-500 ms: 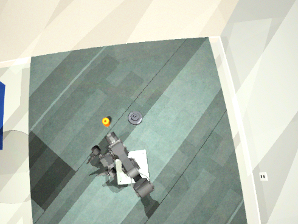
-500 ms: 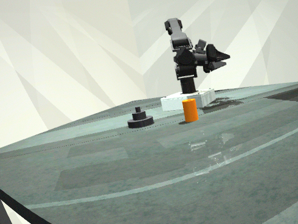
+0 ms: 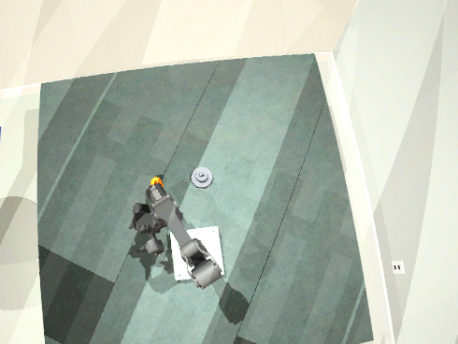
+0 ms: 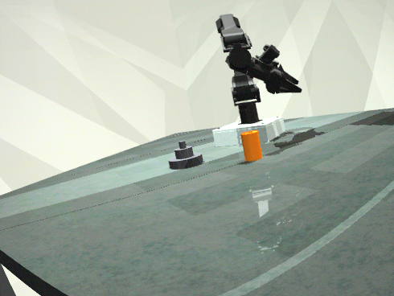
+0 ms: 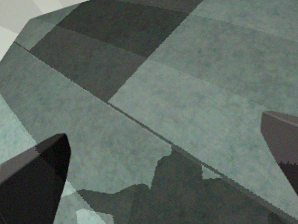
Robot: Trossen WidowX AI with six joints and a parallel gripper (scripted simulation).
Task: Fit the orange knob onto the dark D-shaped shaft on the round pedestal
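The orange knob [image 3: 156, 181] [image 4: 252, 146] stands upright on the floor, partly covered by the arm in the top view. The round stepped pedestal [image 3: 194, 182] [image 4: 186, 162] stands apart from it, with the dark shaft [image 4: 182, 144] bare on top. The shaft's flat side cannot be made out. My gripper [image 4: 299, 84] [image 5: 166, 132] is open and empty, its fingers wide apart in the wrist view. It is high above the floor, to the right of the knob in the exterior view, pointing away and slightly down. Neither knob nor pedestal shows in the wrist view.
The white base plate [image 3: 212, 238] [image 4: 227, 137] carries the arm, behind the knob and pedestal in the exterior view. The folded arm [image 3: 178, 229] [image 4: 240, 58] rises above it and reaches over the knob in the top view. The arm's shadow [image 5: 175, 185] lies on the floor.
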